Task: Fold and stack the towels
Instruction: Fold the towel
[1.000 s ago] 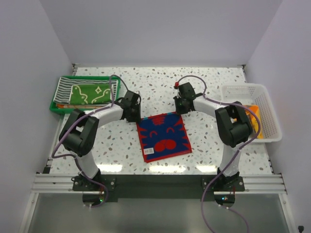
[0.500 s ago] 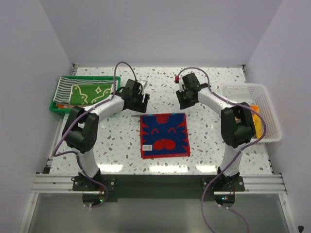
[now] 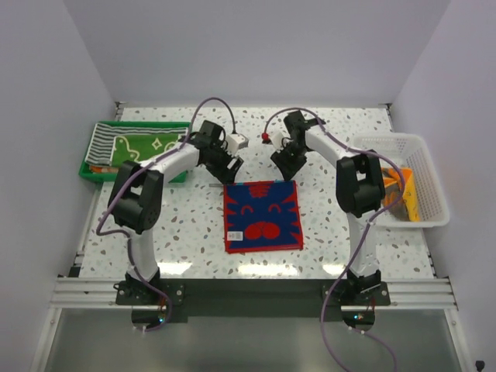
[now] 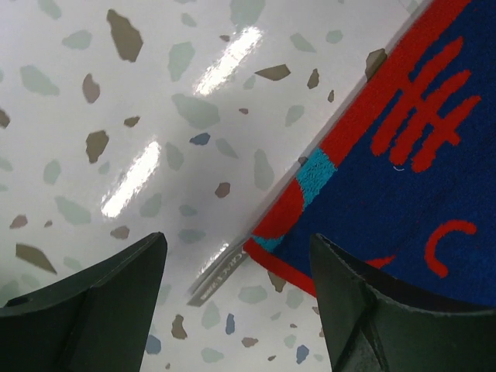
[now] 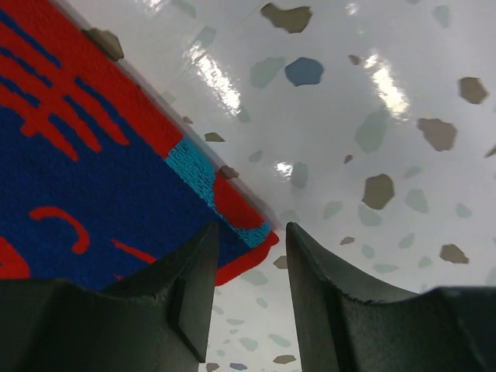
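**ENTRY: 1 towel spread flat, far corners under open jaws**

I log 1 red-and-blue towel (image 3: pixel 262 221), flat and unfolded at the centre of the table (image 3: pixel 341 225), roughly square.

- The left gripper (image 4: pixel 236 239) hangs over the towel's 11 o'clock corner. Its jaws are wide apart and clamp nothing, and the corner shows between them.
- The right gripper (image 5: pixel 250 229) hangs over the 1 o'clock corner, with a narrower gap and likewise empty.

Each arm is nearest its own corner. I judge a fold would carry the far edge towards 6 o'clock.

Farther out:
- Green tray (image 3: pixel 87 169), 10 o'clock, holding a green towel (image 3: pixel 143 146) and a striped towel (image 3: pixel 103 138).
- White basket (image 3: pixel 434 194), 3 o'clock, with an orange cloth (image 3: pixel 407 186).
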You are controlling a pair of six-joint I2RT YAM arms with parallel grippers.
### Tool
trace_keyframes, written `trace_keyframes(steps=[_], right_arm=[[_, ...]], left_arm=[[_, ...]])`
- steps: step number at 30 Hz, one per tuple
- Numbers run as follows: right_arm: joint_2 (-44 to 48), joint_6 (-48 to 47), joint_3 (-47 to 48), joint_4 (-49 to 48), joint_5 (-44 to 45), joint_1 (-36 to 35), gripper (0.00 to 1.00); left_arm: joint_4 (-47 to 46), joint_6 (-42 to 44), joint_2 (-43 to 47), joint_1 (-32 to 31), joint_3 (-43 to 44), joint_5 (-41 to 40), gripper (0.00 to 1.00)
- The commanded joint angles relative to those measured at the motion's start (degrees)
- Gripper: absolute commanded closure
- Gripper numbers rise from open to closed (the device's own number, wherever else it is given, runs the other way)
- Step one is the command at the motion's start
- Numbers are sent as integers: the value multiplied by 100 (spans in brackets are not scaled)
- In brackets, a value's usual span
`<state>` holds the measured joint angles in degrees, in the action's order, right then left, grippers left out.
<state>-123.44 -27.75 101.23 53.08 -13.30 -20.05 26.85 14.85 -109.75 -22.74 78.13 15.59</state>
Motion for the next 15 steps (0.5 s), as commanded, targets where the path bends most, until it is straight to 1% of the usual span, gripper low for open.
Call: trace_keyframes(steps=[1,3,9,13,15], right_arm=[[-128,-591,371,590,-401,10,57],[-198,-609,380,537,-445,19,57],[-400,-662,389,545,-428,19,60],[-549,-653,283,493,-393,28,62],[-594,-627,196,475,-367,28,63]], left_arm=[[504,782,-431,50,633,602,23],[601,878,-564,51,826,664,23],[619,897,-775,51,959,778,27],[812,941,-968,51,1029,831,29],[900,984,-1039,42,1055,831,32]])
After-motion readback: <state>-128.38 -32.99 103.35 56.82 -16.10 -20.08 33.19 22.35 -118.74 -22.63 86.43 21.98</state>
